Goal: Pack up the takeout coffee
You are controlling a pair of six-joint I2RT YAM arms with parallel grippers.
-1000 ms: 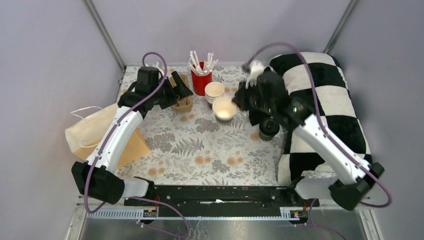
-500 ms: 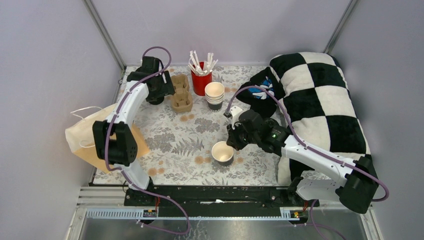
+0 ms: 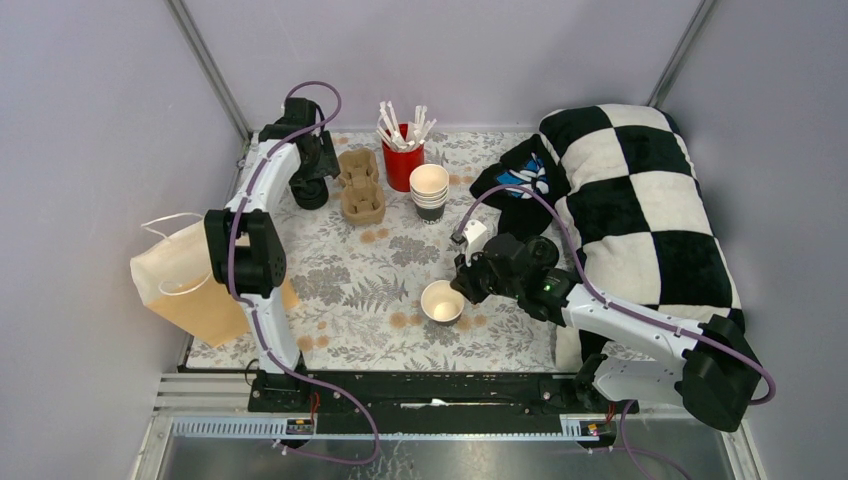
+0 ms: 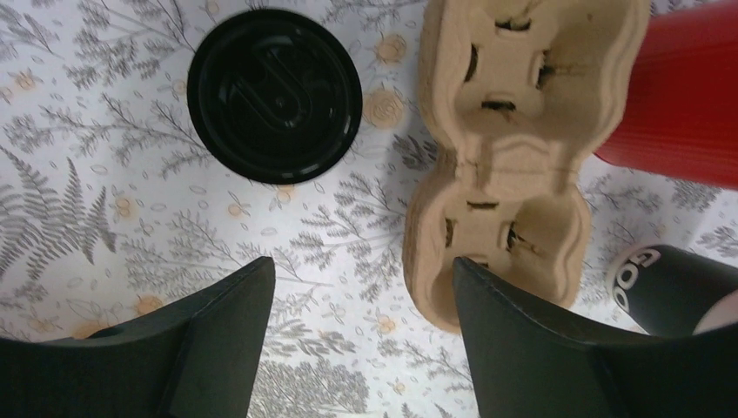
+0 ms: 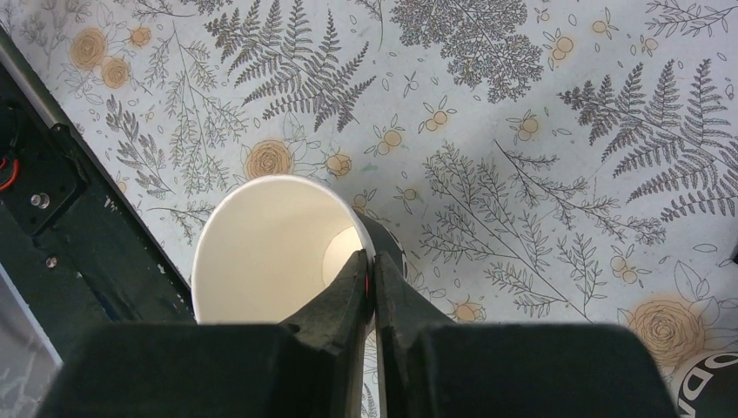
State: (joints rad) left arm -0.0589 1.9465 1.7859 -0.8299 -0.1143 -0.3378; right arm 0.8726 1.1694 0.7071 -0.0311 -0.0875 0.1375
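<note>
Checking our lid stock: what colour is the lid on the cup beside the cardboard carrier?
The lid is black, clearest in the left wrist view.

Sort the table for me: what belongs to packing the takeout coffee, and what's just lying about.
For the job: black-lidded cup, cardboard cup carrier, paper bag, probably the open cup in the right gripper.
Lying about: red cup of sticks, stack of lidless cups, checkered pillow, black cloth.
</note>
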